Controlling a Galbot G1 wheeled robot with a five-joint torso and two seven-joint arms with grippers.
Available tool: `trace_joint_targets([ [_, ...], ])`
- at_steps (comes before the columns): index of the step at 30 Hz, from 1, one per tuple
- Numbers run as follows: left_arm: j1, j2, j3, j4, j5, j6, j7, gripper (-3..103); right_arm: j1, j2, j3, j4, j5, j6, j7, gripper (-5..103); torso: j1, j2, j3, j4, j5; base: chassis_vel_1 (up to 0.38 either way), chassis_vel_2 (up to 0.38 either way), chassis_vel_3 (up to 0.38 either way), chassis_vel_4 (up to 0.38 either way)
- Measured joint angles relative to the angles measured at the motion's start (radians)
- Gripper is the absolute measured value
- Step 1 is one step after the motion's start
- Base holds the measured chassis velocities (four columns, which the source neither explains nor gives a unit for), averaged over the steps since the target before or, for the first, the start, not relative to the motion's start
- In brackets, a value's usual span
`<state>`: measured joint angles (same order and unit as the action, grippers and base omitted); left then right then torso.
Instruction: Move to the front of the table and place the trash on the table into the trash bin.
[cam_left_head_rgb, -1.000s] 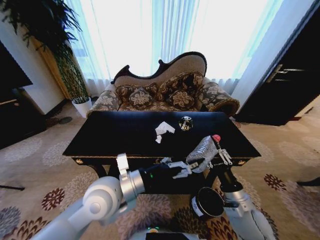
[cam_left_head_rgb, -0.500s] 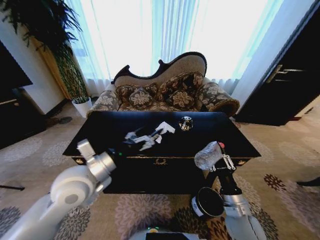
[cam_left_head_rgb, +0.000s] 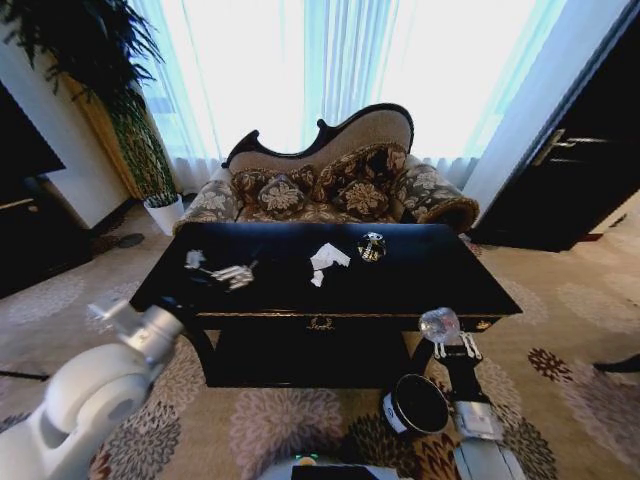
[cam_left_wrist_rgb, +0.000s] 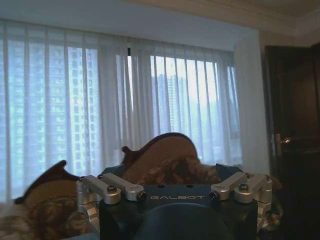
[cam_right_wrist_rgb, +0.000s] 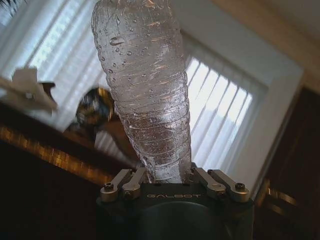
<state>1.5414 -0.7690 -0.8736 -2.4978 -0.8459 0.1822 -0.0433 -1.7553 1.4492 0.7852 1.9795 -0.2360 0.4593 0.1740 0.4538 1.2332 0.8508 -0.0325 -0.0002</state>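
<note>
Bottle (cam_left_head_rgb: 439, 324) trash, clear and ribbed, is clamped upright between the fingers of the right gripper (cam_left_head_rgb: 446, 345), which is held just off the front right corner of the table (cam_left_head_rgb: 300, 285). In the right wrist view the bottle (cam_right_wrist_rgb: 145, 90) is seen rising straight out of the closed jaws. Directly below that gripper and slightly toward the robot, the trash bin (cam_left_head_rgb: 414, 404) stands on the patterned carpet, its dark mouth tilted up and its white label facing left. Beyond the gripper, on the black tabletop, the crumpled white tissue (cam_left_head_rgb: 328, 257) and a small white scrap (cam_left_head_rgb: 317, 279) are found near the middle, with the dark shiny roundish piece (cam_left_head_rgb: 372, 246) just to their right. The left gripper (cam_left_head_rgb: 222, 270) is held over the left part of the tabletop, well apart from the tissue, its fingers spread and empty. Behind the table a patterned sofa (cam_left_head_rgb: 330, 185) is set against curtained windows, and a white plant pot (cam_left_head_rgb: 165, 212) stands at the far left.
</note>
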Motion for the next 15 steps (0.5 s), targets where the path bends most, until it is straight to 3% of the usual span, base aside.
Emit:
trace_joint_targets([
  [5,0.095,-0.062,-0.084,0.055,0.059,-0.047,0.034,100,0.012,-0.012,-0.005,-0.086,0.047,-0.009,0.024,27,0.0,0.0,0.0,0.0,-0.0002,0.0,0.0,0.0,0.0],
  [11,0.142,-0.134,-0.121,0.157,0.076,-0.103,0.049,100,0.032,-0.039,-0.027,-0.22,0.169,-0.039,0.029,27,0.0,0.0,0.0,0.0001,-0.0001,0.0,0.0,0.0,0.0],
  [15,0.197,-0.163,-0.162,0.203,0.078,-0.133,0.061,100,0.059,-0.06,-0.034,-0.314,0.201,-0.041,0.028,27,0.0,0.0,0.0,-0.0004,-0.0002,0.0,0.0,0.0,0.0],
])
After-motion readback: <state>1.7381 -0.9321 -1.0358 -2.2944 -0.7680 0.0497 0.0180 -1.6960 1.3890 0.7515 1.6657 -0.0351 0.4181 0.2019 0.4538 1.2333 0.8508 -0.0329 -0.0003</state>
